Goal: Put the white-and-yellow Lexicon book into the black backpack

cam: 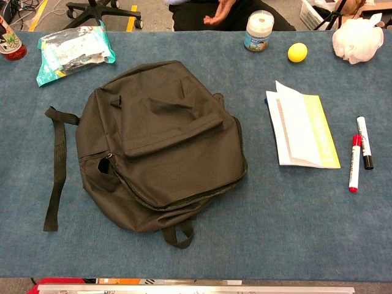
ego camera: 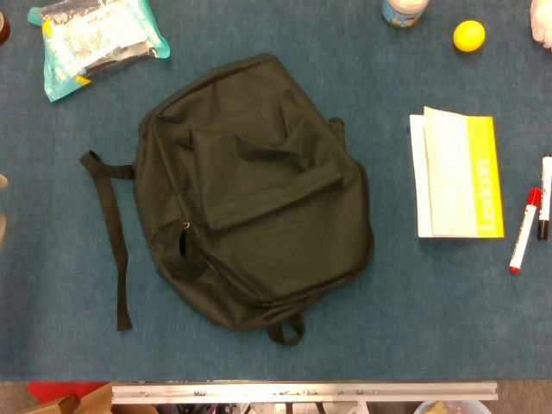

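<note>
The black backpack (ego camera: 259, 190) lies flat in the middle of the blue table, its front pocket up and its zip partly open. It shows likewise in the chest view as the backpack (cam: 162, 141), with a loose strap (cam: 58, 165) trailing to its left. The white-and-yellow Lexicon book (ego camera: 457, 175) lies to its right, cover slightly lifted; the chest view shows the same book (cam: 301, 130). Only the tips of one hand show, at the left edge of the head view.
Two markers (ego camera: 530, 216), one red-capped and one black-capped, lie just right of the book. A wipes packet (ego camera: 95, 39) sits at the far left. A yellow lemon (ego camera: 469, 35), a white jar (cam: 258, 30) and a white mesh sponge (cam: 358, 40) stand along the far edge.
</note>
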`<state>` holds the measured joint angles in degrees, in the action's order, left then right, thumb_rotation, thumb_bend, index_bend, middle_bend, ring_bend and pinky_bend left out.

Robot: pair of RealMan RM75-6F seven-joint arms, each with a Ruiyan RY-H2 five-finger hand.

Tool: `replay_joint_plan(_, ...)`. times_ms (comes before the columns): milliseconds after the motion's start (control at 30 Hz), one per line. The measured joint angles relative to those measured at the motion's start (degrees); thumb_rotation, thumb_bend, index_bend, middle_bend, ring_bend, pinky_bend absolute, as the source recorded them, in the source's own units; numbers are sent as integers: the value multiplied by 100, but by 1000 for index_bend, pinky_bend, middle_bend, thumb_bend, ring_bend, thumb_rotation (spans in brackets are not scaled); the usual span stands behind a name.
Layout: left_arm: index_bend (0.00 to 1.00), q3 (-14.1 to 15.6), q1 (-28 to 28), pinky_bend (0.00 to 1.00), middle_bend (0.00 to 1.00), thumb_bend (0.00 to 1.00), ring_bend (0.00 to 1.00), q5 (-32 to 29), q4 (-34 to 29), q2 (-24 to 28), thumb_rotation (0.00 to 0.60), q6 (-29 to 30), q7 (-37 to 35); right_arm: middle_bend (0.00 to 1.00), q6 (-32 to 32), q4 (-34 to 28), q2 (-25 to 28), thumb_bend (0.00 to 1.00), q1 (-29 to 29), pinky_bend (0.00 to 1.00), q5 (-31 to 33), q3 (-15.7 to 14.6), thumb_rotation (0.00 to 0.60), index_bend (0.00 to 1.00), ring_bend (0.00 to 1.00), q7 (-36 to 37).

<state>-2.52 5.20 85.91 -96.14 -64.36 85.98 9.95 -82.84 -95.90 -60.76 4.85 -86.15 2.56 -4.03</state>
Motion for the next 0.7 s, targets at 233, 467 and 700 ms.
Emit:
replay_joint_plan(233, 379, 32, -7, 292, 342, 316, 338, 7, -48, 17, 600, -19, 36, 371, 84, 13, 5, 97, 51, 353, -22, -5, 600, 275, 235, 26)
replay_joint_plan(467, 379, 36, -24, 292, 342, 316, 339, 42, -65, 42, 600, 22, -24, 371, 287, -12, 1, 95, 209, 353, -189, -35, 600, 275, 235, 59)
replay_joint_plan(700, 379, 46, 6, 292, 342, 316, 339, 122, -113, 55, 600, 4, -42, 335, 917, -123, -63, 41, 624, 270, -411, -100, 600, 275, 227, 20)
